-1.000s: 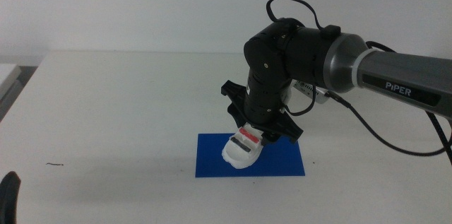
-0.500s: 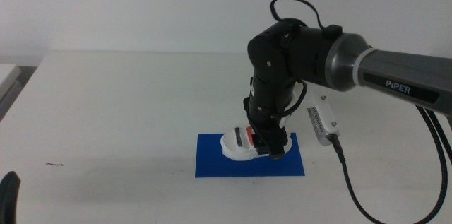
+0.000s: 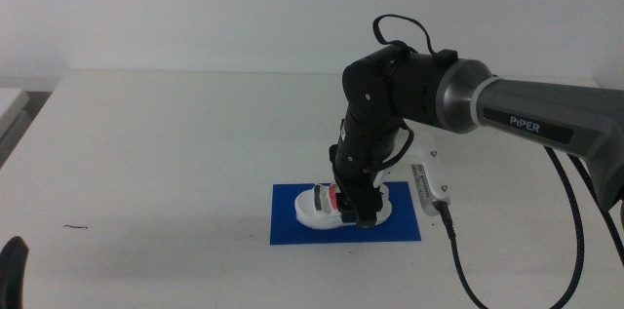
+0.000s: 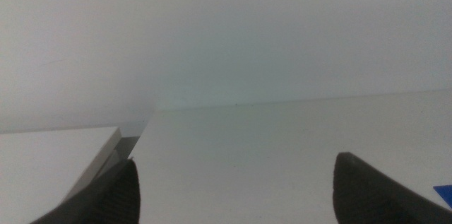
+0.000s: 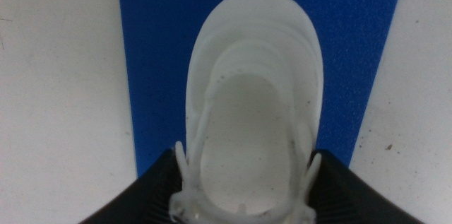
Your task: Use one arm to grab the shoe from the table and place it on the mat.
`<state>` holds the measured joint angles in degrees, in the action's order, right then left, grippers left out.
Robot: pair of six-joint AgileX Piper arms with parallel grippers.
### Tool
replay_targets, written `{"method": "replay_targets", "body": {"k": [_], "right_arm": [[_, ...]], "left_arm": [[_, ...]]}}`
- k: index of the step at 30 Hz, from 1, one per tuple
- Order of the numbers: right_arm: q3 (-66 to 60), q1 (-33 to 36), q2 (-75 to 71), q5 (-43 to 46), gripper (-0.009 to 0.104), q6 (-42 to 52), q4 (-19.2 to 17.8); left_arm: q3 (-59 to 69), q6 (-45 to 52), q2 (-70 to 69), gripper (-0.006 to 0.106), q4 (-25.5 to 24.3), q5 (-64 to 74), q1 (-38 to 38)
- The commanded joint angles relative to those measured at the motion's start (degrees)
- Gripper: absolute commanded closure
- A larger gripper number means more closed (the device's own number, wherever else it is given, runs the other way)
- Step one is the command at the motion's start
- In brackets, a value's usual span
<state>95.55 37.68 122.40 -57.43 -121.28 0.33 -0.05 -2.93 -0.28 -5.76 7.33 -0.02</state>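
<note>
With the shoe (image 3: 334,205) set on the mat (image 3: 292,226), right gripper (image 3: 357,210) jaws clamping it; release pending; left gripper (image 4: 233,189) parked, jaws apart.

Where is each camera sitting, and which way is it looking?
Middle view: high up front, looking down over the table; shows the right arm, left pincer waiting at the edge.
Left wrist view: on the left arm, facing across the table; left pincer open.
Right wrist view: looking down at the shoe on the mat; right pincer grips it.
Middle and right share shoe and mat.
</note>
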Motion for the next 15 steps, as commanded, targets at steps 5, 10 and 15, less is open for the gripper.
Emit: {"method": "replay_targets", "body": {"k": [5, 10, 15], "right_arm": [[0.11, -0.58, 0.46, 1.53, 0.072, -1.41, 0.78], [0.11, -0.58, 0.46, 1.85, 0.037, -1.41, 2.29], [0.11, -0.58, -0.26, 1.06, 0.002, -1.13, 2.83]], "left_arm": [[0.05, -0.17, 0.28, 0.007, 0.23, -0.7, 0.13], [0.05, -0.17, 0.28, 0.007, 0.23, -0.7, 0.13], [0.05, -0.17, 0.28, 0.007, 0.23, -0.7, 0.13]]}}
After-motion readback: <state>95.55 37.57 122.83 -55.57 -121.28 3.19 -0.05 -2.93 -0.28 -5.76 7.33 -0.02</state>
